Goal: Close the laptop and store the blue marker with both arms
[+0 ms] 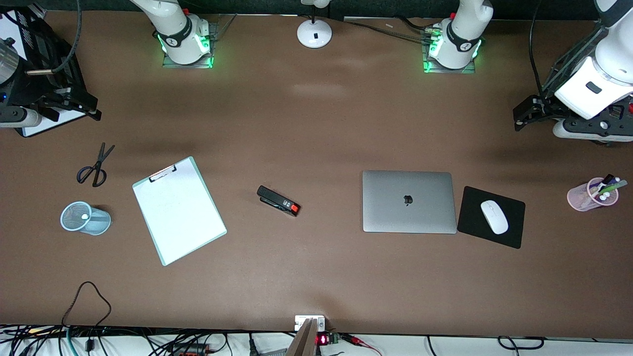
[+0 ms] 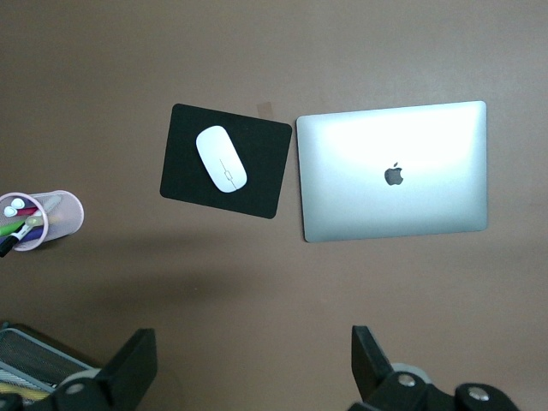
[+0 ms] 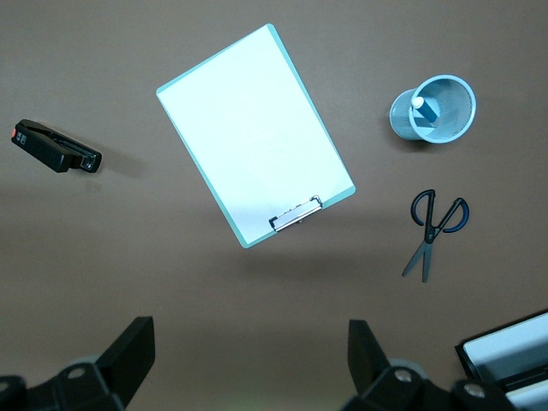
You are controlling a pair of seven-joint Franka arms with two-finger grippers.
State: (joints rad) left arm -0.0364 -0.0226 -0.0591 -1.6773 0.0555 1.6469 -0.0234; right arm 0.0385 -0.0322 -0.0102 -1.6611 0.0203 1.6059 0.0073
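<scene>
Front view: nearest the camera on the brown desk lies the white clipboard with its mint-green edge, toward the right arm's end. Beside it, at that end, stands a blue mesh cup holding the blue marker (white end up, seen in the right wrist view). The laptop lies shut, lid flat with the logo uppermost, toward the left arm's end, just beside a black mouse pad carrying a white mouse. A black stapler sits between clipboard and laptop. A pink cup of pens stands near the desk edge at the left arm's end. Black-handled scissors lie farther from the camera than the blue cup. The left hand hangs above bare desk, fingers spread wide, holding nothing. The right hand likewise hangs wide apart and empty.
</scene>
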